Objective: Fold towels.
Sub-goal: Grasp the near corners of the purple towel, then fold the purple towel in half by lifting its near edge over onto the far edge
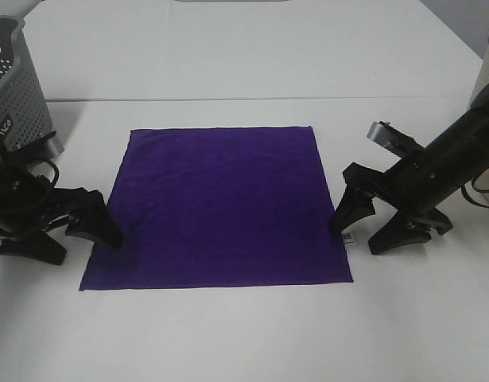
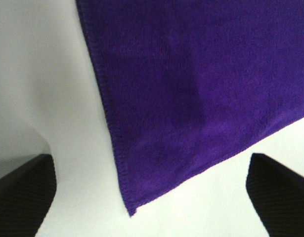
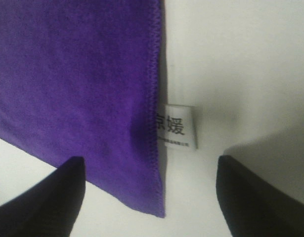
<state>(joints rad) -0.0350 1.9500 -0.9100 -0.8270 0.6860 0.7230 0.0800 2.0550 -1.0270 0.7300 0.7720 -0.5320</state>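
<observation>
— Two sides, please, left first.
— Grey perforated basket [image 1: 17, 87] far left. Left gripper [image 1: 79, 243] beside it, jaws wide, empty, at the purple towel [image 1: 220, 207]'s left edge.
— Towel?
— Flat on the white table [image 1: 244, 334], middle. Right gripper [image 1: 362, 237], less widely spread, straddles its white label [image 1: 349, 238].

Surface: white table [image 1: 228, 48] | lying on it: purple towel [image 1: 220, 207], spread flat, white label [image 1: 349, 238] at one side edge | grey perforated basket [image 1: 17, 87] stands apart, off towel's far corner
</observation>
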